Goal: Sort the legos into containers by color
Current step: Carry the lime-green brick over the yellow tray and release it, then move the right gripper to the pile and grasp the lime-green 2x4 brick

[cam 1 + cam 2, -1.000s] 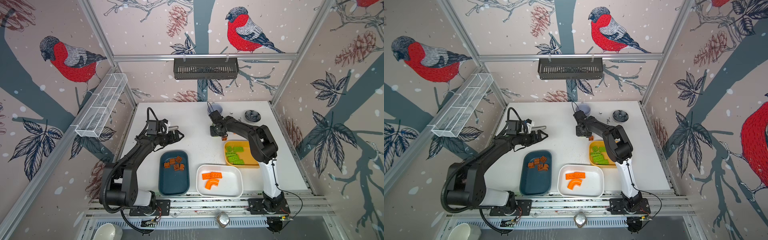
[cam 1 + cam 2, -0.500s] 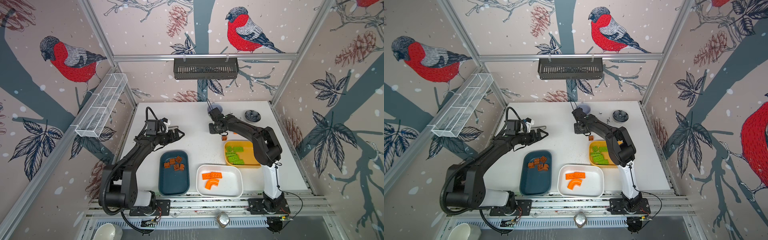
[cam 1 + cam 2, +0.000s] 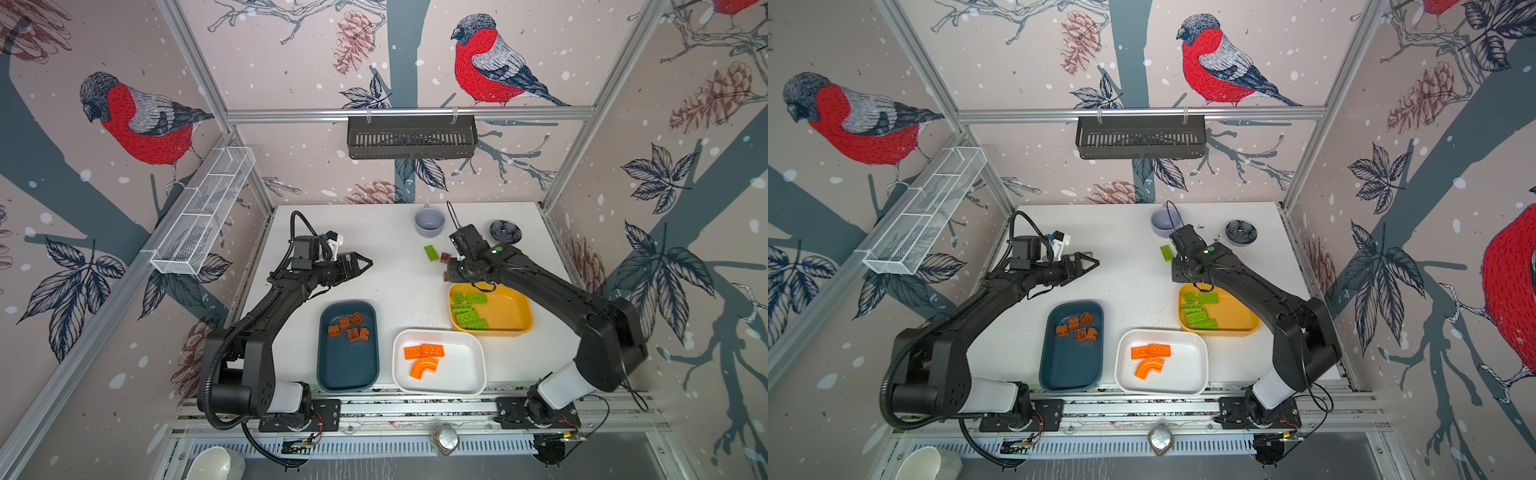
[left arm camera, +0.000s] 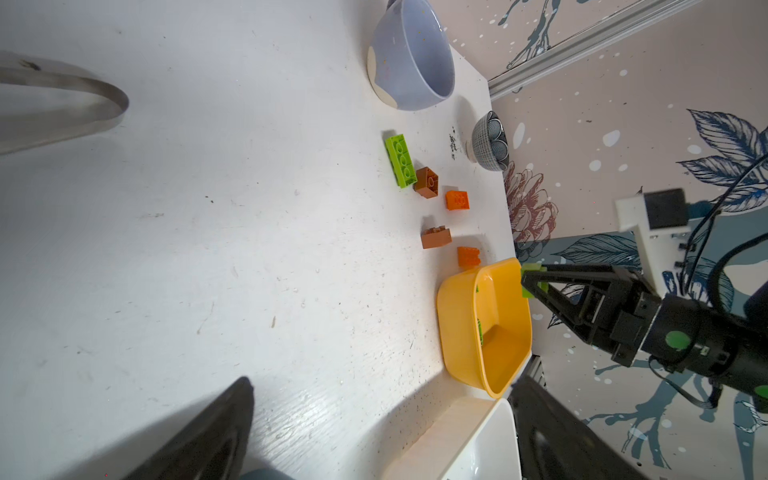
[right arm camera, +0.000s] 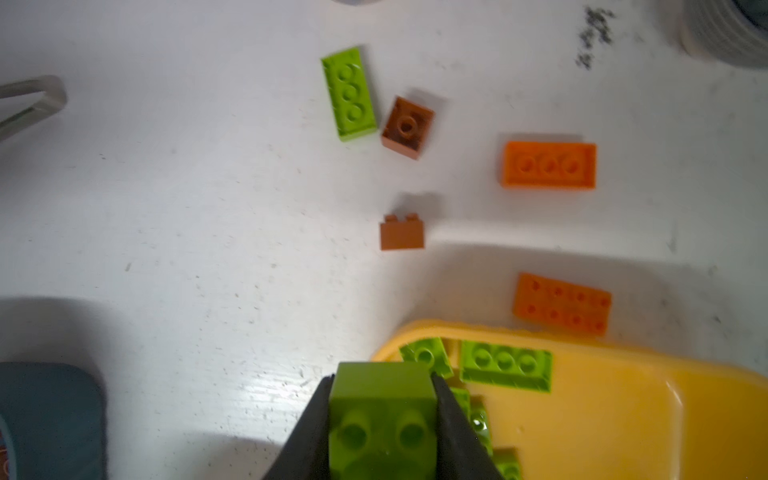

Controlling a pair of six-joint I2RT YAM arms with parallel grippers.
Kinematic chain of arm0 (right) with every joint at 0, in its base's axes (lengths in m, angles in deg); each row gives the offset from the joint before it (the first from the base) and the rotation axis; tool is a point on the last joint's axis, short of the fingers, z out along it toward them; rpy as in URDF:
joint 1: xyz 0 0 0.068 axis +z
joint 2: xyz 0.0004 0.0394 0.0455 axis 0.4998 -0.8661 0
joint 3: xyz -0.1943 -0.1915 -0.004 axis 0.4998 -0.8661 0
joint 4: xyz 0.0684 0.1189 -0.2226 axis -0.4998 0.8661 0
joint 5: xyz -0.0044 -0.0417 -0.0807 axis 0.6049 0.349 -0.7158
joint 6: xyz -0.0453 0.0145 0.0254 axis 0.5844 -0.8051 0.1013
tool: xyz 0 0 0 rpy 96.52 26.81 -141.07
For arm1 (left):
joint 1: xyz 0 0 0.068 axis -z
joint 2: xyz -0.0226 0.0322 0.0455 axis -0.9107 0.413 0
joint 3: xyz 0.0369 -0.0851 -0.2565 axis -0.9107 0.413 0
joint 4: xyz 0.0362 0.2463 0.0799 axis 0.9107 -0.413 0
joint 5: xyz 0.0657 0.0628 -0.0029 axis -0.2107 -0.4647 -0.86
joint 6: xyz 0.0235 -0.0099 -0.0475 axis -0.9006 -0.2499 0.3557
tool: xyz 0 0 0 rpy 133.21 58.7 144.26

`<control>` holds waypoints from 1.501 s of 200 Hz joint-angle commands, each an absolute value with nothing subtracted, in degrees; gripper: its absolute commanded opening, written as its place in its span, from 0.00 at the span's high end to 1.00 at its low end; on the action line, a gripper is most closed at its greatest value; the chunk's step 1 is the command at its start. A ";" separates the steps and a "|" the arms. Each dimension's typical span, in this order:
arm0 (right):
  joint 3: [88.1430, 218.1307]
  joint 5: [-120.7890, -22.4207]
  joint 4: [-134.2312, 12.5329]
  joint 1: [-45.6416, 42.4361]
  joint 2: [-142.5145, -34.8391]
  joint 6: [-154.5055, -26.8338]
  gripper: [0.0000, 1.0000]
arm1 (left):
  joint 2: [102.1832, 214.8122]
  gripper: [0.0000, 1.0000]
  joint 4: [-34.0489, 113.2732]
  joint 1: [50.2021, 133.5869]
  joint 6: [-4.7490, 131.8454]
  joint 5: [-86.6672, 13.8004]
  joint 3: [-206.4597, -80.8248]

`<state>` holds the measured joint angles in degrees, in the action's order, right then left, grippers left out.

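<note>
Green lego (image 5: 382, 415) is clamped by the narrowly parted right tool (image 5: 382, 377).

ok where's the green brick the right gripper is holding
In the right wrist view the green brick is clamped in the right gripper over the yellow tray's edge, on the table's right side, near the green plates inside.

Two glossy black jointed arms, left arm (image 3: 266, 307) and right arm (image 3: 552, 291), each with a white shell (image 3: 286, 397) at its base, toward 6 o'clock. A ribbed black hose (image 3: 205, 386) loops beside the left; a round green sticker (image 3: 497, 250) marks the right wrist. Left end effector (image 3: 368, 263): black, wedge-shaped.
</note>
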<state>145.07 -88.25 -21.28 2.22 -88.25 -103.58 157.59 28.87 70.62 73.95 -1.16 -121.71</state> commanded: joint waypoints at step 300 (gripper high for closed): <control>187.66 -89.75 -24.42 -1.05 -135.22 -83.76 0.45 | 157.83 0.05 26.41 70.49 70.15 -1.63 -123.13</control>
